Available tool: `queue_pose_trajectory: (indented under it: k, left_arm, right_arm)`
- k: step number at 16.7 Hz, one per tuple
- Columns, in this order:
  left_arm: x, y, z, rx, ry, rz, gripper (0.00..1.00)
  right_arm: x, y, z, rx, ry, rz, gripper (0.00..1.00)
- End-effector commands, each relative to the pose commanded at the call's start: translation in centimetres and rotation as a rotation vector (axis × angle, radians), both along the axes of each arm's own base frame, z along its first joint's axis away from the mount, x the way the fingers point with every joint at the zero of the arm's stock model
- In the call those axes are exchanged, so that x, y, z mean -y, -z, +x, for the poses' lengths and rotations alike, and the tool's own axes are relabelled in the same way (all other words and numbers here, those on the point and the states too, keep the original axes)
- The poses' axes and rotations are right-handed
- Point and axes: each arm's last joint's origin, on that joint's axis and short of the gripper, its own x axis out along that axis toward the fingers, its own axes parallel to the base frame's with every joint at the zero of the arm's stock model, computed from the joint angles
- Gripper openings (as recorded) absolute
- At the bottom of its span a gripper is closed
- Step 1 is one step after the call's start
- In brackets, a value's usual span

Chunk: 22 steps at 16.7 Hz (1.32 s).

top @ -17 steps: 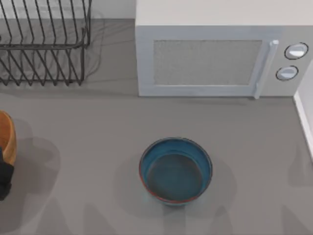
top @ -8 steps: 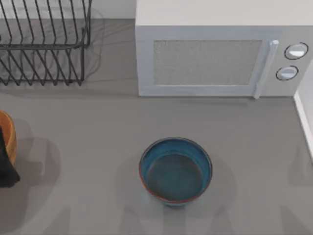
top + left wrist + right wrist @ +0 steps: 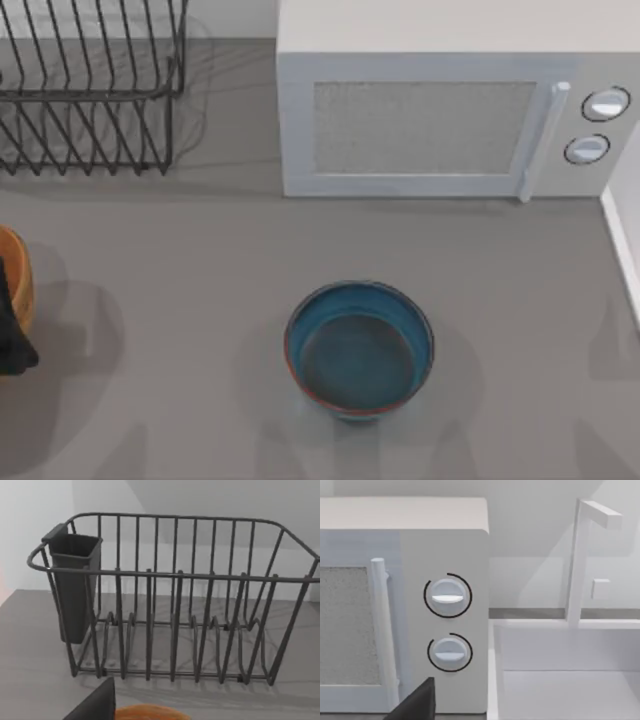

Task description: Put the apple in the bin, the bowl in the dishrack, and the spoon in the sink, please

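The bowl, teal-blue inside with a reddish-brown rim, stands upright and empty on the grey counter at the front middle. The black wire dishrack sits at the back left and holds nothing; the left wrist view faces the dishrack from close by. My left gripper shows as a dark shape at the left edge, over an orange-brown container, far from the bowl. The white sink with its faucet appears in the right wrist view. A dark part of my right gripper shows there. Apple and spoon are out of view.
A white microwave with two knobs fills the back middle and right, its door shut. The sink's rim runs along the right edge. A dark utensil cup hangs on the dishrack's end. Open grey counter surrounds the bowl.
The dark end of my left arm has shifted a little along the left edge, toward the back beside the orange-brown container. The bowl has not moved.
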Motion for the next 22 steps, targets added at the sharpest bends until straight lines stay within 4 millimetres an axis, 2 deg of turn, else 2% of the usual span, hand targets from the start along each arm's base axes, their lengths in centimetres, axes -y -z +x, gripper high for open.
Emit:
queue_pose_trajectory:
  k: [3, 6, 8, 11, 14, 17, 19, 22]
  left_arm:
    - [0.2, -2.6, 0.5, -0.115, -0.007, -0.085, 1.0]
    - [0.6, -5.9, 2.4, -0.303, -0.027, -0.188, 1.0]
    - [1.3, -7.9, 4.9, -0.468, -0.047, -0.25, 1.0]
    - [3.4, -9.6, 10.1, -0.745, -0.09, -0.306, 1.0]
    - [7.1, -9.5, 15.7, -1.007, -0.142, -0.308, 1.0]
    - [12.2, -8.5, 19.8, -1.207, -0.173, -0.265, 1.0]
    - [16.3, -7.7, 21.5, -1.308, -0.179, -0.221, 1.0]
    - [22.7, -6.3, 22.3, -1.421, -0.163, -0.142, 1.0]
  right_arm:
    - [0.0, 0.0, 0.0, 0.0, 0.0, 0.0, 1.0]
    - [0.0, 0.0, 0.0, 0.0, 0.0, 0.0, 1.0]
    - [0.0, 0.0, 0.0, 0.0, 0.0, 0.0, 1.0]
    - [0.0, 0.0, 0.0, 0.0, 0.0, 0.0, 1.0]
    - [0.0, 0.0, 0.0, 0.0, 0.0, 0.0, 1.0]
    - [0.0, 0.0, 0.0, 0.0, 0.0, 0.0, 1.0]
    - [0.0, 0.0, 0.0, 0.0, 0.0, 0.0, 1.0]
    - [0.0, 0.0, 0.0, 0.0, 0.0, 0.0, 1.0]
